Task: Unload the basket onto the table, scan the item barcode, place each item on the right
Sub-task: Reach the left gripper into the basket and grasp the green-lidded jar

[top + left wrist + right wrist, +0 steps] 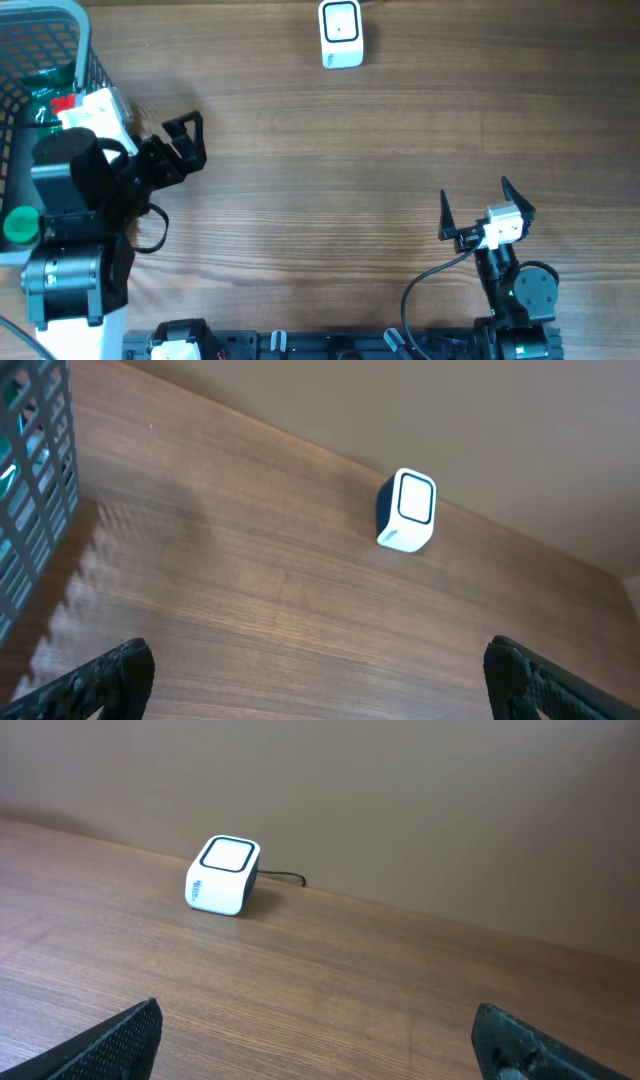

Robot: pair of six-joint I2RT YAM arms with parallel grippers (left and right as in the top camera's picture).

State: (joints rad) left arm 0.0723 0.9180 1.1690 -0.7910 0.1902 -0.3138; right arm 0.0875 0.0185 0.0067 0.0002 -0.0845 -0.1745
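This looks like a mock shop checkout built on a robot test bench. At the top centre of the overhead view, a small white barcode scanner [341,33] with a dark-framed window stands on a wood-grain worktop [320,170]. The right wrist view shows a black cable trailing behind it. At the upper left, a grey slatted shopping basket [85,40] holds packaged goods: a green packet [45,88] with a red mark [95,112] and something with a green cap [20,225]. The lab side shows along the bottom edge, where the left arm [75,200] and the right arm [515,280] rise from a black rail [330,345]. Behind the worktop, the wrist views show only a plain beige wall [420,800].
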